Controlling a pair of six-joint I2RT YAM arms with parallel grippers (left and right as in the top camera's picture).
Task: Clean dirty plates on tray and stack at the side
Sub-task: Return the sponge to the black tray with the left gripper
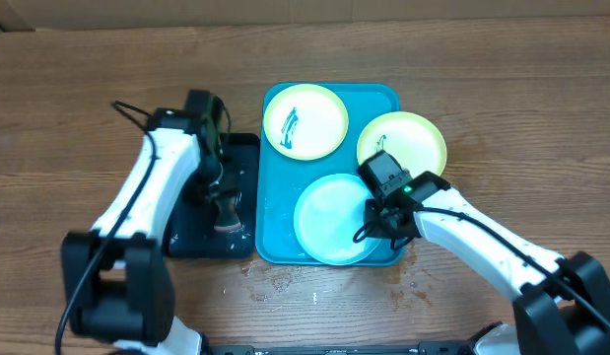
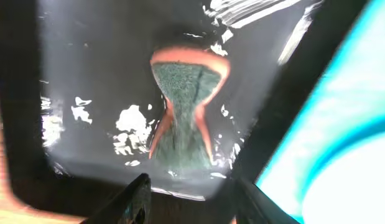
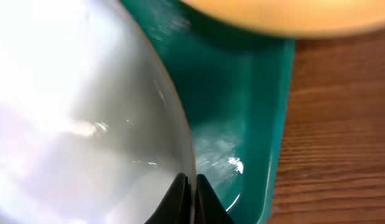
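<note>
My right hand (image 3: pixel 191 191) is clamped on the rim of the near plate (image 1: pixel 331 219), clean and whitish, in the turquoise tray (image 1: pixel 277 222). The far-left plate (image 1: pixel 305 120) bears a dark smear; the far-right plate (image 1: pixel 403 141) straddles the tray's right edge. My left hand (image 2: pixel 195 199), fingers apart, hovers over the sponge (image 2: pixel 186 118) in the black tray (image 2: pixel 86 74).

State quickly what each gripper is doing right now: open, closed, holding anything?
Left gripper: open above the sponge, holding nothing.
Right gripper: closed on the front plate at its rim.
</note>
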